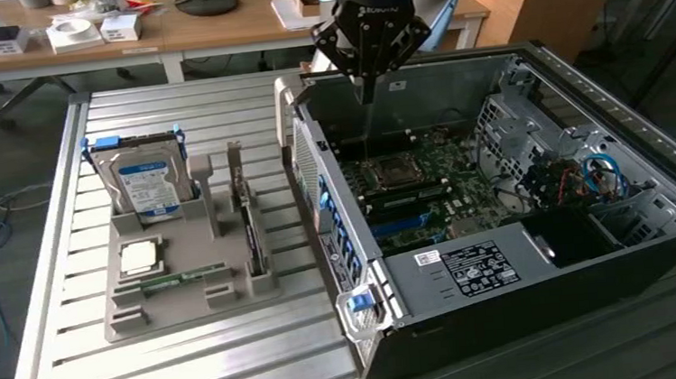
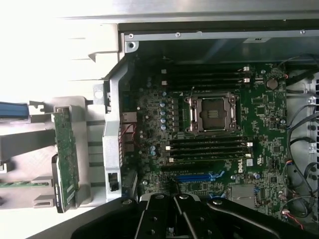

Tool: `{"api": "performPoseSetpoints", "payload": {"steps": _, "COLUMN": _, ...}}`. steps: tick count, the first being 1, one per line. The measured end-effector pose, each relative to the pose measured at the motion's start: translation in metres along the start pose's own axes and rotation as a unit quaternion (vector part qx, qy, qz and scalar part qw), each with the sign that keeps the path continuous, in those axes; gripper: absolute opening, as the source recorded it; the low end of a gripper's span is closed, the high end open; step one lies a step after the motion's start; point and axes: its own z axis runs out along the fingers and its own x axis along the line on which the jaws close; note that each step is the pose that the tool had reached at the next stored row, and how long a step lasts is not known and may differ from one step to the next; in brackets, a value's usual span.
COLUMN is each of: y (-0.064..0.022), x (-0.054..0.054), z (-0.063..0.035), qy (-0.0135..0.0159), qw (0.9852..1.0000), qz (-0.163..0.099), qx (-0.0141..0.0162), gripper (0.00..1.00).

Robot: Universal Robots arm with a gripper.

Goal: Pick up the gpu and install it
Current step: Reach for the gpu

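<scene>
While the gpu (image 1: 248, 231) stands edge-on in the grey holder (image 1: 172, 304), on the side nearest the computer case (image 1: 538, 273), nothing touches it, so I judge the pick-up step not yet done. The hard drive (image 1: 148, 182) stands upright at the holder's far corner, apart from the card.

The gripper (image 1: 363, 95) hovers over the open case, above the far edge of the motherboard (image 1: 434, 177) and well apart from the card. Its fingers are pressed together and hold nothing.

By my reckoning, a grasp would call for parted jaws lined up along the card's thin top edge, with care for the holder post just beside it. The blue slot (image 2: 199, 177) on the board looks unoccupied.

Holder and case rest on a slatted metal table (image 1: 207, 372). Behind it are wooden desks (image 1: 217, 31) carrying small boxes, and cables trail on the floor at the exterior view's left.
</scene>
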Motion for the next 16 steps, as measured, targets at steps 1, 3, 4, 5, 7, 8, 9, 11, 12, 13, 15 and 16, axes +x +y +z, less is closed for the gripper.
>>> {"api": "performPoseSetpoints", "payload": {"steps": 1, "y": -0.0001, "x": 0.0006, "z": 0.0001, "qy": 0.0000, "qw": 1.0000, "qz": 0.000, "qx": 0.0000, "gripper": 0.11}}
{"api": "performPoseSetpoints", "payload": {"steps": 3, "y": -0.0001, "x": 0.0019, "z": 0.0002, "qy": 0.0000, "qw": 1.0000, "qz": 0.000, "qx": 0.0000, "gripper": 0.11}}
{"api": "performPoseSetpoints", "payload": {"steps": 4, "y": -0.0002, "x": 0.0024, "z": 0.0002, "qy": 0.0000, "qw": 1.0000, "qz": 0.000, "qx": 0.0000, "gripper": 0.11}}
{"api": "performPoseSetpoints", "payload": {"steps": 5, "y": -0.0002, "x": 0.0028, "z": 0.0003, "qy": 0.0000, "qw": 1.0000, "qz": 0.000, "qx": 0.0000, "gripper": 0.11}}
{"api": "performPoseSetpoints", "payload": {"steps": 7, "y": -0.0003, "x": 0.0037, "z": 0.0004, "qy": 0.0000, "qw": 1.0000, "qz": 0.000, "qx": 0.0000, "gripper": 0.11}}
{"api": "performPoseSetpoints", "payload": {"steps": 8, "y": -0.0004, "x": 0.0043, "z": 0.0004, "qy": 0.0000, "qw": 1.0000, "qz": 0.000, "qx": 0.0000, "gripper": 0.11}}
{"api": "performPoseSetpoints", "payload": {"steps": 9, "y": -0.0004, "x": 0.0049, "z": 0.0005, "qy": 0.0000, "qw": 1.0000, "qz": 0.000, "qx": 0.0000, "gripper": 0.11}}
{"api": "performPoseSetpoints", "payload": {"steps": 11, "y": -0.0005, "x": 0.0060, "z": 0.0006, "qy": 0.0000, "qw": 1.0000, "qz": 0.000, "qx": 0.0000, "gripper": 0.11}}
{"api": "performPoseSetpoints", "payload": {"steps": 12, "y": -0.0005, "x": 0.0065, "z": 0.0006, "qy": 0.0000, "qw": 1.0000, "qz": 0.000, "qx": 0.0000, "gripper": 0.11}}
{"api": "performPoseSetpoints", "payload": {"steps": 13, "y": -0.0006, "x": 0.0071, "z": 0.0007, "qy": 0.0000, "qw": 1.0000, "qz": 0.000, "qx": 0.0000, "gripper": 0.11}}
{"api": "performPoseSetpoints", "payload": {"steps": 15, "y": -0.0007, "x": 0.0083, "z": 0.0008, "qy": 0.0000, "qw": 1.0000, "qz": 0.000, "qx": -0.0001, "gripper": 0.11}}
{"api": "performPoseSetpoints", "payload": {"steps": 16, "y": -0.0007, "x": 0.0089, "z": 0.0008, "qy": 0.0000, "qw": 1.0000, "qz": 0.000, "qx": 0.0000, "gripper": 0.11}}
